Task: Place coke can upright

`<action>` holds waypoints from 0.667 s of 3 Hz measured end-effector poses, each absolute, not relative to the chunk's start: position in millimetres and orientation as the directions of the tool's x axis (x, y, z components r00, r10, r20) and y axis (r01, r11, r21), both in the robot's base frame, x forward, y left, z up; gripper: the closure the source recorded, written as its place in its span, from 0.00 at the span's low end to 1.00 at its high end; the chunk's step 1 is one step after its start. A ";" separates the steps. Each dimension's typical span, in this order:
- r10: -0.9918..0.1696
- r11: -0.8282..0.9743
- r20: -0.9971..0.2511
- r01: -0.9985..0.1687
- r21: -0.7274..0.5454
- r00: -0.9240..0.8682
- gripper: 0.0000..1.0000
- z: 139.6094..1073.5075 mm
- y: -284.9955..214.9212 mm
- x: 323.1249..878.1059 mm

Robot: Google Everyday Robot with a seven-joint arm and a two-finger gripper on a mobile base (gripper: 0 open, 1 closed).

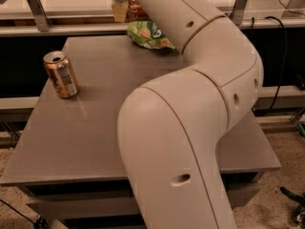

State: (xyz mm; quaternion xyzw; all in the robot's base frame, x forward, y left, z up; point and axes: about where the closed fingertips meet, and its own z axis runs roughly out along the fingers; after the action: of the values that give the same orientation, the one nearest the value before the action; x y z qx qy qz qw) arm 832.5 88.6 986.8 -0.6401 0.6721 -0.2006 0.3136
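My gripper (125,7) is at the top of the view, above the far edge of the table, at the end of my big white arm (190,109). One pale finger (119,11) shows. A small red-orange patch right beside it looks like the coke can (135,7), held between the jaws above the table. Most of the can is hidden by my wrist, so I cannot tell its tilt.
A gold-bronze can with a white label (61,74) stands upright at the left of the grey table (81,137). A green snack bag (150,34) lies at the far edge, just below the gripper. A rail (57,28) runs behind the table.
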 end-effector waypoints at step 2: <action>-0.958 0.197 -0.287 -0.764 -0.614 -0.016 1.00 981.8 85.8 830.5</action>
State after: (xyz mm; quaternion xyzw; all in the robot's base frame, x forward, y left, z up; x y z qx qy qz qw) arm 830.5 85.8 981.8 -0.6168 0.6979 -0.1451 0.3338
